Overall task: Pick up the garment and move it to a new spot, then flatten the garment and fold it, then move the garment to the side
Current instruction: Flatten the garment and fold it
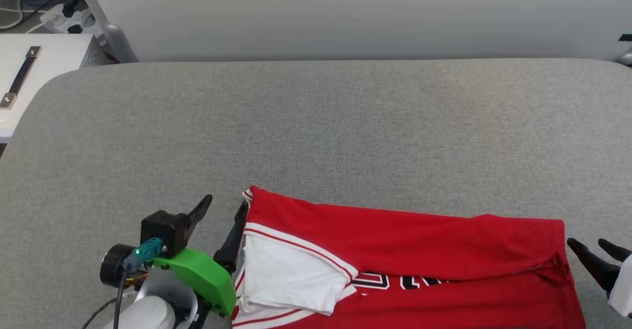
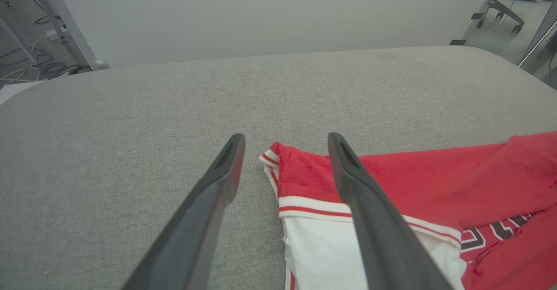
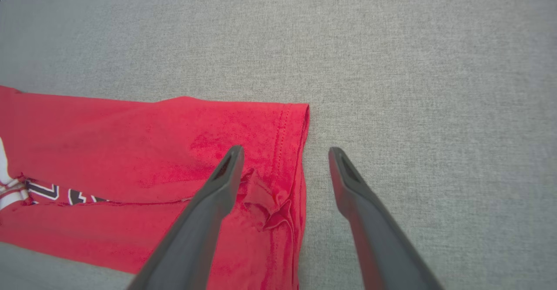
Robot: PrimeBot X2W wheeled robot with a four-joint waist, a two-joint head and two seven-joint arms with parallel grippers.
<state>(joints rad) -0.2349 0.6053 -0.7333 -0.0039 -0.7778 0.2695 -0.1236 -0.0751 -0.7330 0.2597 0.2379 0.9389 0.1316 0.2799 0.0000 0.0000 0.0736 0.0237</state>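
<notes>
Red jersey cloth of the garment (image 1: 405,240) looks soft and limp; better take its two end corners, where left gripper (image 1: 225,203) and right gripper (image 1: 586,243) stand open

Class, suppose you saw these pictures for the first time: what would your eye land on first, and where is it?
The red garment stands out, lying partly folded on the near part of the grey padded table, with its white sleeve at the robot's left end. An open left gripper and an open right gripper flank its two ends, holding nothing.
</notes>
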